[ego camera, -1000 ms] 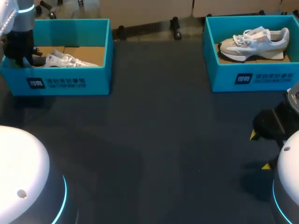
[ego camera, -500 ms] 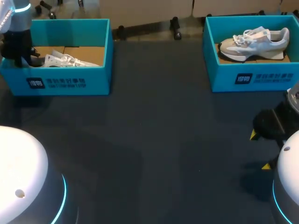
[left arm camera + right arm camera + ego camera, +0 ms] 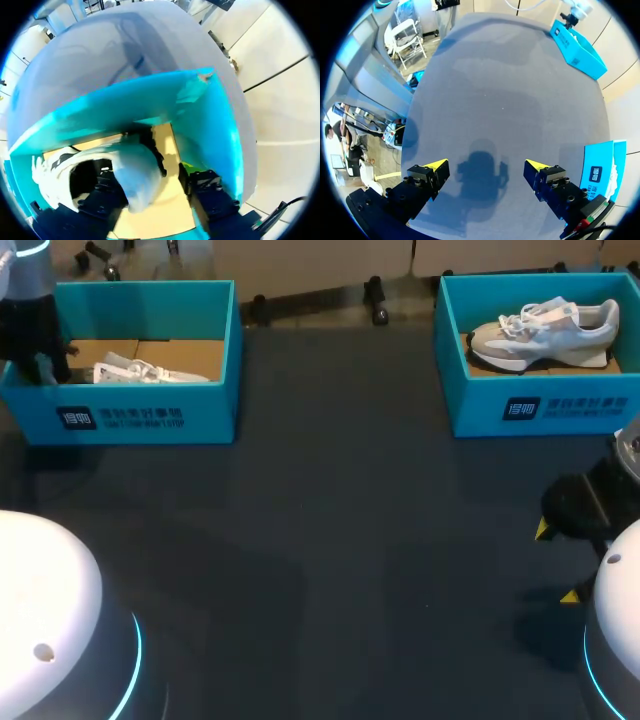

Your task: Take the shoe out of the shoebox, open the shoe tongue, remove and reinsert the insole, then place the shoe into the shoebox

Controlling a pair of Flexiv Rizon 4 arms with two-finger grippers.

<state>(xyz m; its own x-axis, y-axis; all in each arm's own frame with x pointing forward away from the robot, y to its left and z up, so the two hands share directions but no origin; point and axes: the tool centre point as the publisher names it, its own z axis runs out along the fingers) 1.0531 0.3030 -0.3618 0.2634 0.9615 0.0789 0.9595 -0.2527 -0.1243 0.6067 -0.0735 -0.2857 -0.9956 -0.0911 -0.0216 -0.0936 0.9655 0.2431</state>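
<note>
A white shoe [image 3: 140, 371] lies in the teal shoebox [image 3: 150, 418] at the table's far left. My left gripper [image 3: 42, 364] hangs inside that box at the shoe's heel end. In the left wrist view the heel [image 3: 135, 175] sits between the fingers [image 3: 207, 192], which stand apart from it with bare cardboard showing on one side, so my left gripper [image 3: 150, 192] is open. My right gripper [image 3: 556, 562] hovers open over bare table at the near right, its yellow tips [image 3: 436, 164] wide apart around nothing.
A second teal shoebox [image 3: 540, 405] at the far right holds a grey and white shoe [image 3: 545, 330]. Dark table lies between the two boxes and in front of them.
My left gripper's fingers have spread and let go of the shoe's heel, and the gripper has drawn slightly left. The white shoe has settled lower in the box. The right arm has not moved.
</note>
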